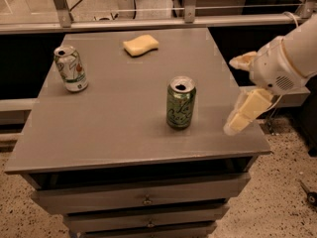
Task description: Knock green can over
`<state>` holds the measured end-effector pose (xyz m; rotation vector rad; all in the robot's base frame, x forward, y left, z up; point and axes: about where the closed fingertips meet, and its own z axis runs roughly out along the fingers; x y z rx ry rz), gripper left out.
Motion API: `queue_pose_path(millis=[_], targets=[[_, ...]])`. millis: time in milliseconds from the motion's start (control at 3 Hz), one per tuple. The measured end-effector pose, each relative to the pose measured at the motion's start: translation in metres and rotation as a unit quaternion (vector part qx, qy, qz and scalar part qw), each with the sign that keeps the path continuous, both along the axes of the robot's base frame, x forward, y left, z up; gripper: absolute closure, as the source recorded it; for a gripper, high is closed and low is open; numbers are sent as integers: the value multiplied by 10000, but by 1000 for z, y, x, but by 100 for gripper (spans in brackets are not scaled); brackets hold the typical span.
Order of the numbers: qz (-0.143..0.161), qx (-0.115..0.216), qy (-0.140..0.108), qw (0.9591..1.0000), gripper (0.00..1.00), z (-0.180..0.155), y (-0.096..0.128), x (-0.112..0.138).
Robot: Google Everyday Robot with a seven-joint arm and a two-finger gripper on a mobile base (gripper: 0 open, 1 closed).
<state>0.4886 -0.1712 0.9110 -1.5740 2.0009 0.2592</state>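
Observation:
The green can [181,103] stands upright a little right of the middle of the grey table [109,118]. It has a mottled green body, pale script lettering and a silver top with an open pull-tab. My gripper [231,95] hangs over the table's right edge, to the right of the green can and apart from it. Its two cream fingers [247,110] are spread apart and hold nothing. The white arm reaches in from the right.
A white-silver can [71,68] with a green bottom band stands upright at the table's left side. A yellow sponge [140,45] lies at the back middle. Drawers sit below the tabletop. A metal rail runs behind the table.

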Motion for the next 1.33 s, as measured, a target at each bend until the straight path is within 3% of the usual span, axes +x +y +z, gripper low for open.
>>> queue_pose_path(millis=[333,667,1333], targets=[[167,804,-202,9964,0,-15,19,14],[403,1538,-323,9868,0,-32,41,28],[969,2562,-466,9606,0,-38,96,58]])
